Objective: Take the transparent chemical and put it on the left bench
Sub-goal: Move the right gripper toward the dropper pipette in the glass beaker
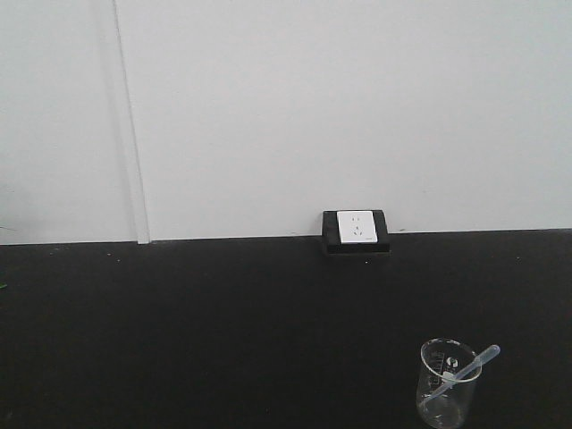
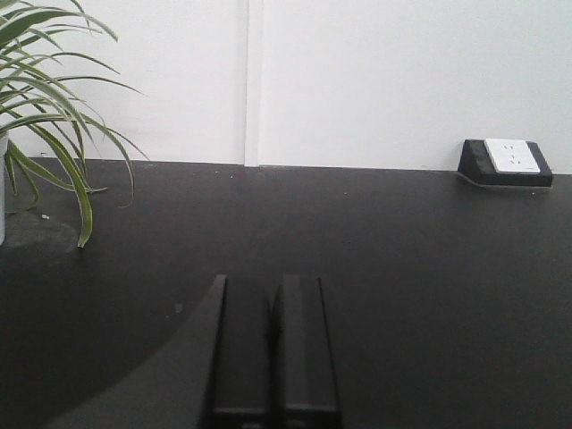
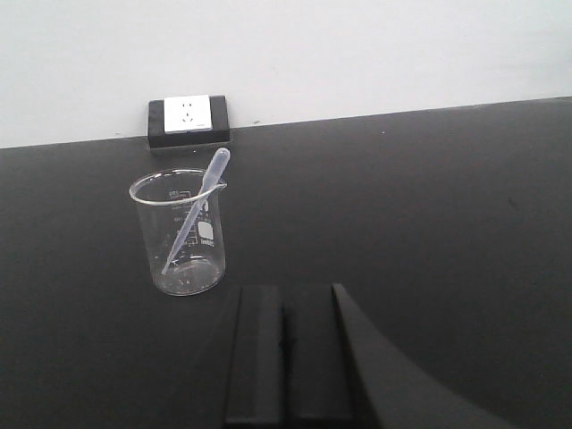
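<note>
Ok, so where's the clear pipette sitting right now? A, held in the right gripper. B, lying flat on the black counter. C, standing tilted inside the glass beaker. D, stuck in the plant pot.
C: the clear pipette stands tilted in the glass beaker, bulb end poking above the rim, while the right gripper is shut on nothing.

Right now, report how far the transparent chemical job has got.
Done: nothing. The transparent chemical leans in the beaker on the countertop by the wall socket. In hand: nothing; the right end effector and left end effector are shut and empty, neither touching it. Left: grasp it, lift it out, carry it to the left bench, which is not in view.
</note>
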`<state>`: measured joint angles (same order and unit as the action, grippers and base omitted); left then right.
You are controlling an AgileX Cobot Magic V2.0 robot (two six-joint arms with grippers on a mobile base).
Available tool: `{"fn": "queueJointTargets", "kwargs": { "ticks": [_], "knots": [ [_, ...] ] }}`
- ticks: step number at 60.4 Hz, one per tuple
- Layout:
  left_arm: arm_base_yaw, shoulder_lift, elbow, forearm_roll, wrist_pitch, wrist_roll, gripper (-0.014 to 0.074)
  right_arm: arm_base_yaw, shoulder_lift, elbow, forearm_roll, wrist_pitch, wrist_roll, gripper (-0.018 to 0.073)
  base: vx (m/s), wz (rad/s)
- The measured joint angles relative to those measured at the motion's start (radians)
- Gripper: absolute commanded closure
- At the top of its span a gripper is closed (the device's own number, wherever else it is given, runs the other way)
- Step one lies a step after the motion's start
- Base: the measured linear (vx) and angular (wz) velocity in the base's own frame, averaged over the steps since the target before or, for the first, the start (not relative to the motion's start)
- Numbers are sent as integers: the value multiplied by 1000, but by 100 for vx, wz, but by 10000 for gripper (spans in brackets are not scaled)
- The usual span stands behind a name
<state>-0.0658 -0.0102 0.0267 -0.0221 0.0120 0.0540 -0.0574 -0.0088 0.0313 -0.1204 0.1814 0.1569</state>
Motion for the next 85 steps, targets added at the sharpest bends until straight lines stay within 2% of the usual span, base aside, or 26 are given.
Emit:
{"fn": "queueJointTargets", "kwargs": {
  "ticks": [59,70,78,85],
  "knots": [
    [0,0,0,0,0,0,600,0,0,0,-2,-2,0,566,0,0],
    [0,0,0,0,0,0,600,0,0,1,-7,-77,-13,566,0,0],
    [0,0,0,0,0,0,600,0,1,-3,-7,-255,-20,564,0,0],
    [0,0,0,0,0,0,600,0,67,-97,-7,-260,-22,564,0,0]
  ]
}}
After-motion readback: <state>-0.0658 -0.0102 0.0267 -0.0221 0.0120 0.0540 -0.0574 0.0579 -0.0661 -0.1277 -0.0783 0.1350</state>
